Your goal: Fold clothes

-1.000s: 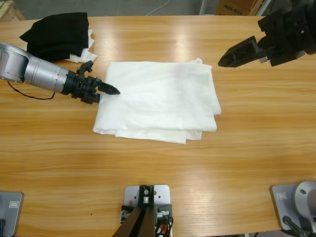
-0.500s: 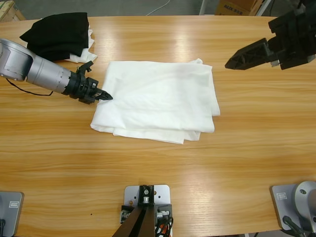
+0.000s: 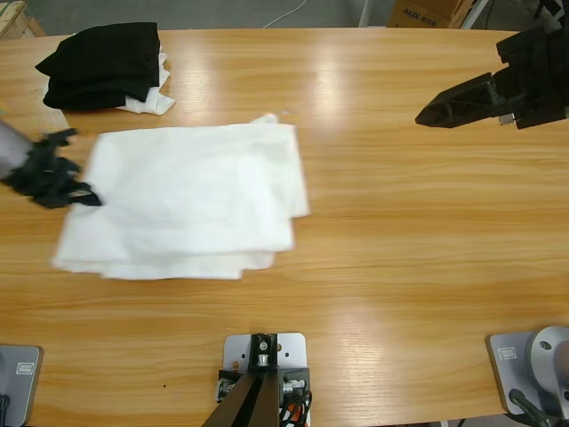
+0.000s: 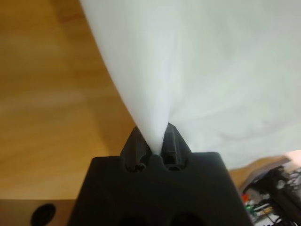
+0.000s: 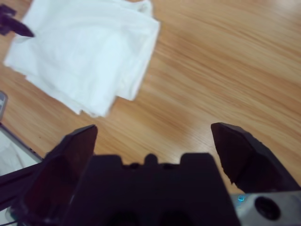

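A: While the left tool sits at the left edge of the desk, what is it doing?

B: It is pinching the white shirt. From the wrist camera you can see the cloth squeezed tight between the two black jaws.

A: Where is the shirt?

B: It lies flat on the left half of the desk, folded into a neat block with a few layers showing along its near edge. The left tool has hold of its left side.

A: And the right tool?

B: It hangs up over the far right of the desk, well apart from the shirt. Its jaws are spread wide and hold nothing.

A: What is that black pile?

B: A folded black bundle in the far left corner, with a bit of white cloth poking out under it. The shirt is near it but not touching.

A: Is the folding done?

B: Mostly, I think. The shirt looks folded already. What seems left is to put it where it belongs, maybe by the black pile, and let go.

A: Anything to watch?

B: The thin cloth could slide open if it gets tugged by one edge.
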